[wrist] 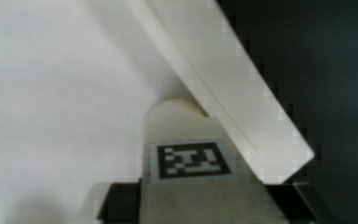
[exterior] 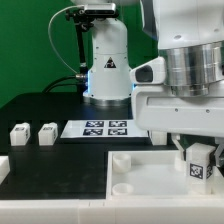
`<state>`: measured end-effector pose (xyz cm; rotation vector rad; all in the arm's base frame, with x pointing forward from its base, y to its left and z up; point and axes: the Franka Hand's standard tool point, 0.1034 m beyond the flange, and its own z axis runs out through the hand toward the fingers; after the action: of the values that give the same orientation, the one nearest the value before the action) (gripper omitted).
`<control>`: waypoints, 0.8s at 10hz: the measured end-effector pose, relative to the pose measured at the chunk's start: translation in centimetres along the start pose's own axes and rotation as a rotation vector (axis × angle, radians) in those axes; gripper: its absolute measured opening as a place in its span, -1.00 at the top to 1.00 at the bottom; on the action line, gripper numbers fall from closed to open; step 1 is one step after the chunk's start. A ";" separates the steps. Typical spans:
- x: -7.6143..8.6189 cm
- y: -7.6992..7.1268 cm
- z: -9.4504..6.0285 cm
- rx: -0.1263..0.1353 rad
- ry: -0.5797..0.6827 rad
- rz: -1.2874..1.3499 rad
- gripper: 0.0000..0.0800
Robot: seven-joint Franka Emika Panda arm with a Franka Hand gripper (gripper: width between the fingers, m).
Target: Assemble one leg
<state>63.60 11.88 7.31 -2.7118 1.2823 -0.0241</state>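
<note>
My gripper (exterior: 197,150) is shut on a leg (exterior: 201,167), a small white block with a black-and-white tag on its face. It holds the leg just above the large flat white piece with round corner sockets (exterior: 140,190) at the exterior view's lower right. In the wrist view the leg (wrist: 194,150) stands between my dark fingers (wrist: 123,203), its far end near the white piece's raised rim (wrist: 229,90). Whether the leg touches the piece is unclear. Two more legs (exterior: 18,133) (exterior: 47,133) lie on the black table at the exterior view's left.
The marker board (exterior: 105,128) lies flat in front of the arm's white base (exterior: 108,70). Another white part (exterior: 3,166) shows at the exterior view's left edge. The black table (wrist: 327,70) shows beyond the white piece's rim.
</note>
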 end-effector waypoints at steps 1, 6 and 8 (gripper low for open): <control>0.2 -0.1 0.0 -0.005 -0.005 0.263 0.26; 0.3 -0.5 0.5 0.000 -0.030 1.096 0.26; 0.4 -0.3 0.5 -0.002 -0.025 1.107 0.26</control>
<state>64.12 11.87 6.88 -1.6346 2.5172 0.1254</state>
